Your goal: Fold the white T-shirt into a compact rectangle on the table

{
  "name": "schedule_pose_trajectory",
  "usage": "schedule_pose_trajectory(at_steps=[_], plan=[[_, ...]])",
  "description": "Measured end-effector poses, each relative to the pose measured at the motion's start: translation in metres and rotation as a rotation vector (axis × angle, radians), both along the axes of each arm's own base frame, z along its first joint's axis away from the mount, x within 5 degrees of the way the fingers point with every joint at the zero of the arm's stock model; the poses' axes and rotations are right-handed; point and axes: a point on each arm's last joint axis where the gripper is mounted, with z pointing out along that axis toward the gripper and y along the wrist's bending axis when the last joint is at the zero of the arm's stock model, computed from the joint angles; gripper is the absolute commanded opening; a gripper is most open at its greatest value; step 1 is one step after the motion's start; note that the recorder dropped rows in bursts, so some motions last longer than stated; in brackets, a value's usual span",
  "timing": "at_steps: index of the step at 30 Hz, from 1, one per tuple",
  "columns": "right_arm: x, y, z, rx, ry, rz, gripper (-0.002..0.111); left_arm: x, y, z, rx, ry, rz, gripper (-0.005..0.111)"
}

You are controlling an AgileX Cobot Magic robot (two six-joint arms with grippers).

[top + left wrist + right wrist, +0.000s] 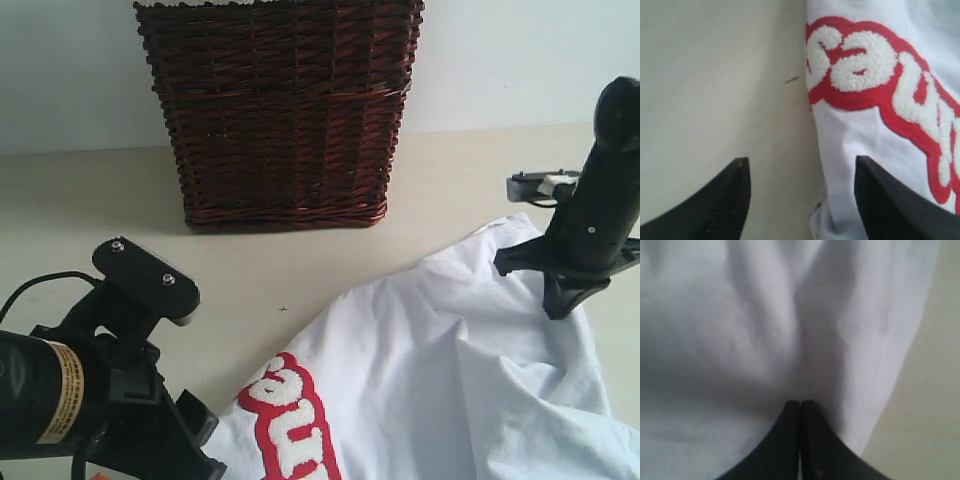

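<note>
Across the whole scene runs the wide, smooth, pale beige table (pixel 80 200), its bare surface taking up the left and middle of the exterior view. On its near right part lies the large white cotton T-shirt (pixel 450 380), spread loosely and rumpled, with soft ridges through the cloth. One hem edge runs diagonally toward the far right.

At the far side of the table stands a dark reddish-brown woven wicker basket (pixel 280 110), upright and well apart from the shirt.

The left gripper (pixel 801 161) hangs low at the near left with its black jaws spread wide and nothing clasped between them. One finger (pixel 725 200) is over bare table and the other finger (pixel 885 200) is over white cloth, so the shirt's edge runs up between them.

The right gripper (pixel 800 404) points down onto the far right part of the shirt. Its two dark fingers are pressed flat together and the tips meet the fabric where creases gather. Whether any cloth is pinched between them cannot be told.

Fuzzy white lettering (pixel 860 65) outlined in red sits on the shirt close to its left edge. A tiny dark mark (pixel 792 79) lies on the table just beside that edge.
</note>
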Motion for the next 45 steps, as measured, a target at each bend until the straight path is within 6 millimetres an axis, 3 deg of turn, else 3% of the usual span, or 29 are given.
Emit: schedule_pose_trajectory(at_steps=[2, 6, 16, 22, 26, 31, 37, 41, 45], plan=[[-0.001, -0.001, -0.013, -0.008, 0.043, 0.006, 0.0, 0.0, 0.001, 0.003, -0.01, -0.007, 0.0, 0.059], [0.0, -0.003, -0.021, -0.052, 0.087, -0.014, 0.0, -0.001, 0.001, 0.005, -0.016, -0.013, -0.001, 0.059], [0.009, -0.033, -0.022, -0.406, 0.098, -0.032, 0.0, -0.001, 0.001, 0.005, -0.016, -0.014, -0.001, 0.059], [0.024, -0.034, -0.018, -0.355, 0.006, 0.014, 0.001, -0.001, 0.003, 0.004, 0.001, -0.008, 0.006, 0.059], [0.037, -0.03, -0.012, -0.313, -0.051, -0.021, 0.014, 0.0, 0.006, -0.001, 0.054, 0.015, 0.024, 0.059], [0.046, -0.011, 0.041, -0.166, -0.245, -0.023, 0.034, 0.005, -0.011, -0.024, 0.025, 0.042, -0.021, 0.059], [0.035, 0.015, 0.115, 0.038, -0.453, 0.017, 0.04, 0.015, -0.034, -0.047, -0.034, 0.067, -0.066, 0.059], [0.022, 0.024, 0.14, 0.127, -0.482, 0.059, 0.04, 0.023, -0.04, -0.044, -0.025, 0.061, -0.053, 0.059], [0.01, 0.027, 0.157, 0.155, -0.476, 0.086, 0.04, 0.039, -0.033, -0.025, -0.014, 0.029, 0.021, 0.059]])
